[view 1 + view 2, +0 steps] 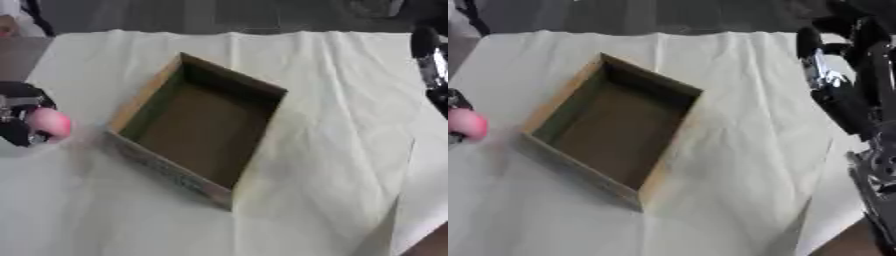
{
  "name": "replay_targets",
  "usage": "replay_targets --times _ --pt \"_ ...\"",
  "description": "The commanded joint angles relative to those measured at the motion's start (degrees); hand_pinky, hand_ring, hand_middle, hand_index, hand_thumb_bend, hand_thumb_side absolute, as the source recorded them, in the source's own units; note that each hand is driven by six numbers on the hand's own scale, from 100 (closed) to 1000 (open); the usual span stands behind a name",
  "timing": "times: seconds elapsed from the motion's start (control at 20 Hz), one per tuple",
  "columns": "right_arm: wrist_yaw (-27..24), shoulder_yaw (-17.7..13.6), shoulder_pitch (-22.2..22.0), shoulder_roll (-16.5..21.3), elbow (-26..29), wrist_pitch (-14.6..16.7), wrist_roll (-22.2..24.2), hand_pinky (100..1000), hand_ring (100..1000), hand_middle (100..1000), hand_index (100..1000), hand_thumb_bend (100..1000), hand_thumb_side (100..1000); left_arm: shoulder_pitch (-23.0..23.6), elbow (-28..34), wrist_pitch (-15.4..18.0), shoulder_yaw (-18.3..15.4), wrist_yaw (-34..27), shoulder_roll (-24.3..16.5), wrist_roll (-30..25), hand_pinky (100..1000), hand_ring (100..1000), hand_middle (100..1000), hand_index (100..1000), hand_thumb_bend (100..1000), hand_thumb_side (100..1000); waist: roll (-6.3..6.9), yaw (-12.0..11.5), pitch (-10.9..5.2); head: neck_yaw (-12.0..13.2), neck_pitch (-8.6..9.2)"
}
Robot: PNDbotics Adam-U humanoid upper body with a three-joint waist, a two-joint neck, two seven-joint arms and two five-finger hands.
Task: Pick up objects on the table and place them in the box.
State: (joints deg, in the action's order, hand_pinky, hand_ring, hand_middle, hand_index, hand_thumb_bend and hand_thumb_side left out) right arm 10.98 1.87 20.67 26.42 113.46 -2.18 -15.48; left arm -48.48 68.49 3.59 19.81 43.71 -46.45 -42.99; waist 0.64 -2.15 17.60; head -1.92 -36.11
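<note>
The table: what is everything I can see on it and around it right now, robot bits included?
Box: one, brown cardboard, open top, nothing visible inside, lying askew at the middle of the table.
Pink object: one, rounded, at the left edge, held by the left hand, just left of the box.
Cloth: one, pale cream, wrinkled, covering the table.
Floor: grey, beyond the far edge.
Left hand: one, black, at the left edge, fingers curled round the pink object.
Right arm: one, black and silver, along the right edge; its hand is not clearly seen.
</note>
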Motion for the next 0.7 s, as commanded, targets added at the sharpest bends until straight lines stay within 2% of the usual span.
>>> replay_targets --times 0.05,0.4,0.45,0.55,0.7 --pt "-0.2 -0.5 0.5 0.7 1.1 0.3 0.1 690 815 692 866 342 701 -1.1 2.2 -0.6 -1.2 -0.7 -2.6 0.2 501 517 574 644 100 155 0.20 -0.1 -1.56 -0.1 0.11" --pt "-0.2 -0.5 0.4 0.8 1.1 0.3 0.1 690 815 692 866 342 701 -1.5 5.6 -1.8 -1.7 -1.7 -3.1 0.1 501 517 574 644 100 155 0.32 -0.1 -1.74 -0.1 -0.11" --pt "-0.1 -0.5 0.4 0.8 1.1 0.3 0.2 691 815 693 866 339 700 -1.7 6.0 -1.8 -2.0 -1.8 -2.8 0.2 485 493 557 635 100 184 0.47 0.0 -1.99 -0.1 -0.48" --pt "-0.1 -0.3 0.1 0.8 1.1 0.3 0.4 691 815 693 866 338 700 -3.6 7.9 -0.9 -3.3 -2.4 -1.9 1.2 484 492 556 633 100 187 0.91 0.0 -2.62 -0.4 -1.33" --pt "-0.1 -0.3 0.0 0.9 1.1 0.4 0.4 691 815 694 866 337 699 -7.1 11.7 -1.4 -3.3 -2.7 -0.4 1.8 473 479 546 625 100 199 1.23 -0.1 -3.00 -1.0 -1.74"
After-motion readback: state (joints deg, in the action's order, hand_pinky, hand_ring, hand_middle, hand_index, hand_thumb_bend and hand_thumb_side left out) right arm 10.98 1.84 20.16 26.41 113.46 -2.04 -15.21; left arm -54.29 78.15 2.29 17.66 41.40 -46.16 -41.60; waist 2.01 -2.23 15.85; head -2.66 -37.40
